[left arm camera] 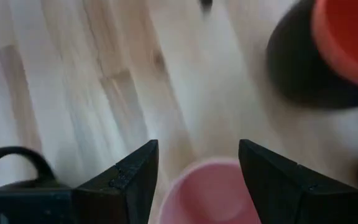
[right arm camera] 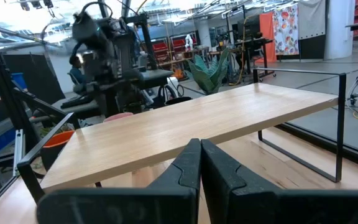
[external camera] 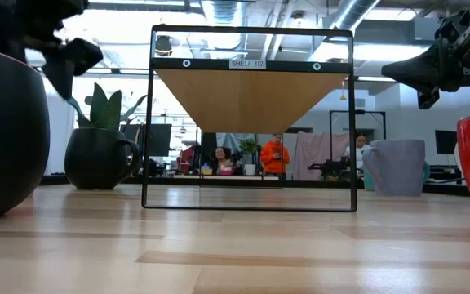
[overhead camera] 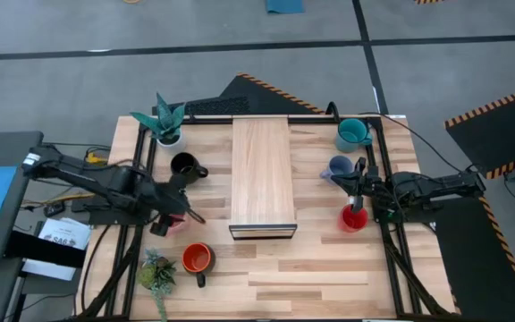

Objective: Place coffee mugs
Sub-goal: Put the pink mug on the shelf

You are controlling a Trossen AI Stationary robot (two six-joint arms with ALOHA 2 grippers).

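While the left end effector hangs with its fingers partly open and nothing between them, the pink mug stands upright directly beneath it on the worktop, its rim showing in the gap between the two fingers in the left wrist view. So the mug lies straight down from the left end effector, at the centre of the dial, its long axis vertical. The left arm is plainly the nearer one.

From the pink mug, in the high view, the black mug sits at about 12 o'clock and the orange mug at about 5 o'clock, both close. The wooden shelf stands at about 3 o'clock.

The right end effector is closed and empty, hovering well above the table by the pale blue mug, with the teal mug beyond it toward 12 o'clock.

I judge that the pink mug has just been set down or is about to be taken.
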